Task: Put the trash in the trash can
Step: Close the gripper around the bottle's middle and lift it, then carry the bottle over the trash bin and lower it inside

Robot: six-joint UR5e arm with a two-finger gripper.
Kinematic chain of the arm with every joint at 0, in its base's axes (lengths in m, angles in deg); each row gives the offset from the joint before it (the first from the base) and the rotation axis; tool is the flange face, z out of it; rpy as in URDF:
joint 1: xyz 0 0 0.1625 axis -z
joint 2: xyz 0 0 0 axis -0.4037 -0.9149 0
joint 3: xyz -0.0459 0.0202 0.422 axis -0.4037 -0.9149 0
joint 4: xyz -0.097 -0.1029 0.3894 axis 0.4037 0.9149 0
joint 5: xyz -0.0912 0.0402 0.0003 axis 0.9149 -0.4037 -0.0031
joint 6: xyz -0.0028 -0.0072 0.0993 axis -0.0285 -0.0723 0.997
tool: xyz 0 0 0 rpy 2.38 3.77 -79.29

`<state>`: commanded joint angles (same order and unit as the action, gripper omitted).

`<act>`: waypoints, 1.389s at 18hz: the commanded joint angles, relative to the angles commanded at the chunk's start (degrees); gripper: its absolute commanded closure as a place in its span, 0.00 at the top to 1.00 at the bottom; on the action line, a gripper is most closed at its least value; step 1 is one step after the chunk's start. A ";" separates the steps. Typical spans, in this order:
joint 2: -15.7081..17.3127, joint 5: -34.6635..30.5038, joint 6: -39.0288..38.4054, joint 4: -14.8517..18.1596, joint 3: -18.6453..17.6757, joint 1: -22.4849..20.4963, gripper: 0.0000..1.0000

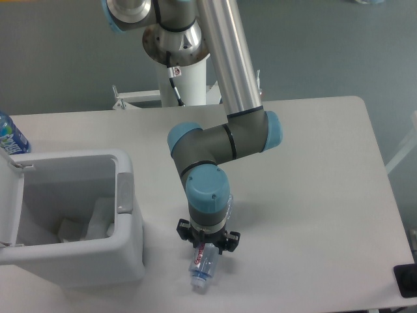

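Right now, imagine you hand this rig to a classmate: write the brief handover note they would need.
Gripper: closed on the crushed bottle, just above the table.
Trash can: at the table's left, lid open, with what looks like the plastic wrapper inside.
Done: wrapper apparently binned.
Left: lift the bottle, carry it left over the rim, drop it in.
The blue-labelled bottle behind the can stays.

- Looks like a robotics lab, not anyone's home.
- Big industrial arm (225,124) bolted to a white pedestal (186,81) behind a plain white counter (319,169).
- Bare grey floor (65,59) all around, with no furniture or decor in sight.
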<state>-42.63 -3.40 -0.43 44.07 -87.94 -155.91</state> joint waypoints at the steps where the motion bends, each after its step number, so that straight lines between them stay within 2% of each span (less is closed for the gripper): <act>1: 0.00 0.00 0.00 0.00 0.00 0.00 0.60; 4: -0.09 0.00 0.00 0.00 0.00 0.00 0.55; 10: -0.09 0.00 0.00 -0.26 0.26 0.00 0.55; 14: 0.44 0.44 0.00 -1.49 1.67 -0.26 0.55; 17: 0.79 1.14 -0.53 -3.16 4.91 -0.79 0.55; 20: 2.54 6.05 -0.70 -3.51 7.03 -2.37 0.55; 25: 5.79 12.99 -1.05 -6.41 9.75 -4.92 0.55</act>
<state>-36.84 9.59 -1.49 37.66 -78.19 -160.82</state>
